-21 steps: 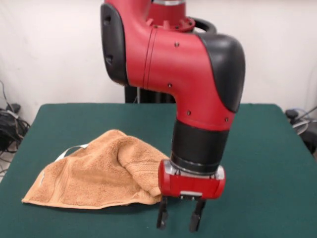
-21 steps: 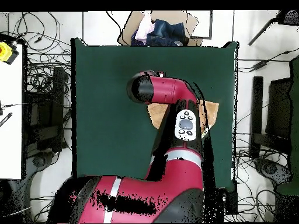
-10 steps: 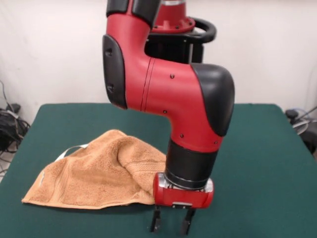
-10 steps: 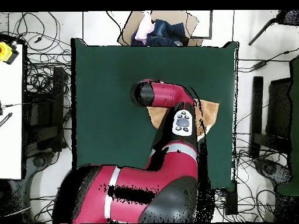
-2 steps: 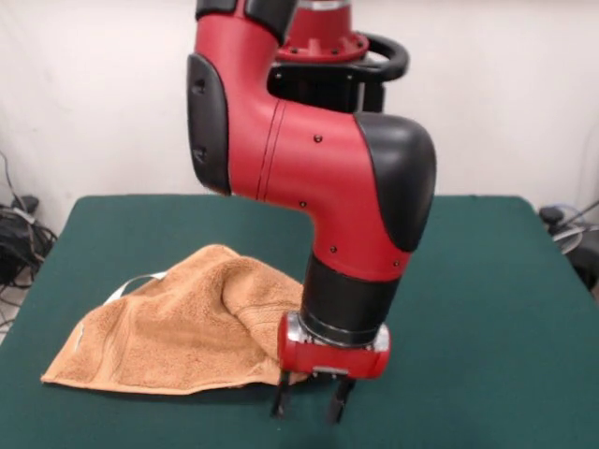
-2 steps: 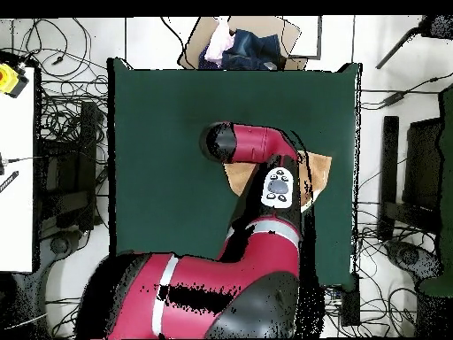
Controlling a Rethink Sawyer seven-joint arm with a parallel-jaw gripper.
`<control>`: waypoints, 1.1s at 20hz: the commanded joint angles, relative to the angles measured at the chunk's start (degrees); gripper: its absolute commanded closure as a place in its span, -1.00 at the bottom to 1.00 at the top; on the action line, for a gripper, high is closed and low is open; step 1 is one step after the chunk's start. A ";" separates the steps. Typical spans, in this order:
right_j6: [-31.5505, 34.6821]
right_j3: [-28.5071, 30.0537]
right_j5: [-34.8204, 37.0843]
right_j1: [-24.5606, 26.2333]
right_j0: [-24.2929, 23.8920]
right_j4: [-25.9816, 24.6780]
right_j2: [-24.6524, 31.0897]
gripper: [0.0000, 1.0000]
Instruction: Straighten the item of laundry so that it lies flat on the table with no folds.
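Note:
The item of laundry, an orange-tan towel (image 5: 178, 323), lies bunched and folded on the left half of the green table (image 5: 487, 309), with a white label strip at its far left edge. My gripper (image 5: 309, 404) stands open, fingers pointing down, just above the table at the towel's right front corner, with nothing between them. From overhead the arm covers most of the towel (image 6: 317, 168); the gripper itself is hidden under the arm there.
In the overhead view, a heap of cloth (image 6: 239, 44) lies beyond the table's far edge and cables run round the table. A white bench (image 6: 16, 168) stands at the left.
The gripper has moved left along the table's front, closing in on the towel's right corner, and stays open. The towel has not moved.

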 commanded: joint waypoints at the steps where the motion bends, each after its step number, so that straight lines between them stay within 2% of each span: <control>1: 7.37 -5.11 25.10 -0.59 3.29 -0.95 -5.09 -1.00; 3: 7.90 -7.43 28.45 0.62 3.83 -1.80 -5.73 -1.00; 8: 9.81 -10.97 31.55 2.49 4.21 -2.77 -5.63 -1.00; 13: 10.64 -10.55 32.86 1.71 4.66 -3.46 -5.56 -1.00; 22: 11.91 -8.30 26.79 2.39 4.65 -3.81 -6.35 -1.00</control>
